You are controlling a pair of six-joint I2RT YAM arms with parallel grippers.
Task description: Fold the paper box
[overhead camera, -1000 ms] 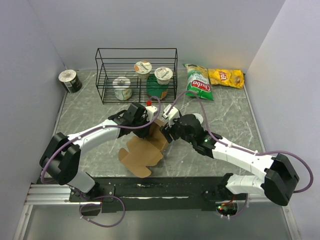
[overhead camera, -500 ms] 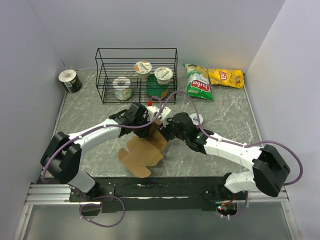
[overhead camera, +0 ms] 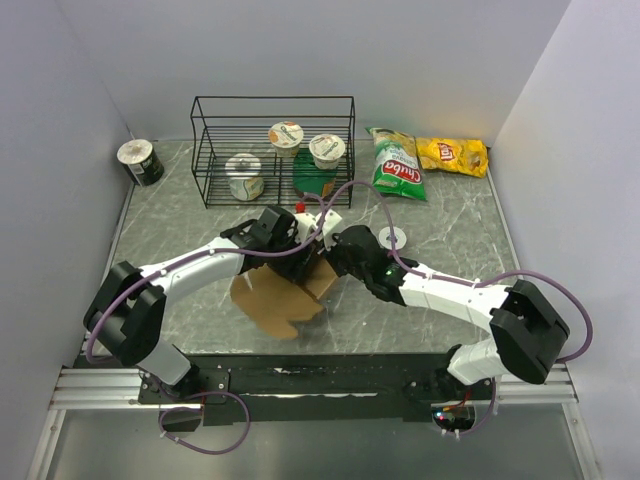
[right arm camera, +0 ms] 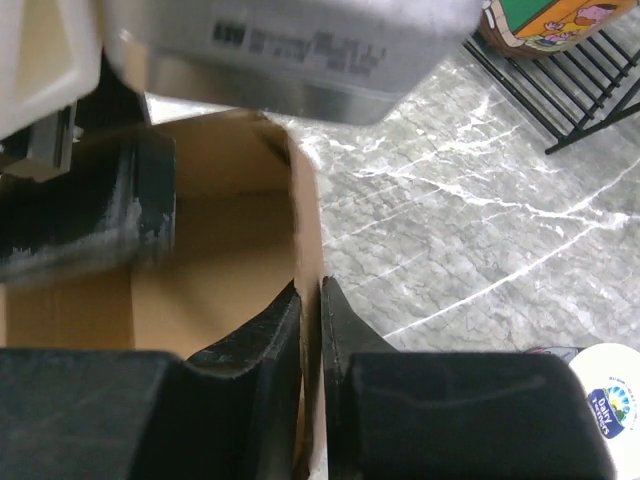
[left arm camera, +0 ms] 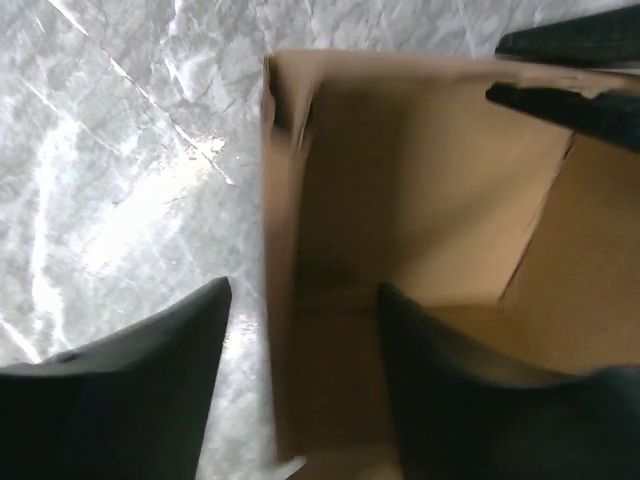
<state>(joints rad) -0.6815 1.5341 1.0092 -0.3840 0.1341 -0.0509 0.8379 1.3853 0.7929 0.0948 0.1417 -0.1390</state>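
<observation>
Cardboard: the paper box [overhead camera: 280, 300], plain brown and half formed, sits on the grey marbled table [overhead camera: 450, 250] between the two arms, in front of the wire rack [overhead camera: 272, 150]. Some walls stand up; other flaps lie spread toward the near edge.

Why the arms meet here: both pincers reach the raised walls at the far end of the box. This looks like a shared hold, with one arm keeping the shape steady while the other changes its grip.

Right pincer: the right gripper [overhead camera: 324, 252] is pressed together on a standing wall. In its wrist view the thin cardboard edge runs up between the two dark fingers [right arm camera: 260, 340] with no gap on either side, one finger inside the box and one outside.

Left pincer: the left gripper [overhead camera: 290, 243] is spread. In its wrist view one finger hangs over bare table outside a wall and the other sits inside the box. The wall's edge stands in the gap and does not appear to touch either finger.

Who holds the box: judging from this, only the right pincer.

Step in hand: probably re-gripping a side wall before pressing it upright.

Risk: with a single pinch on thin card, the box could pivot or a wall could sag back down.
</observation>
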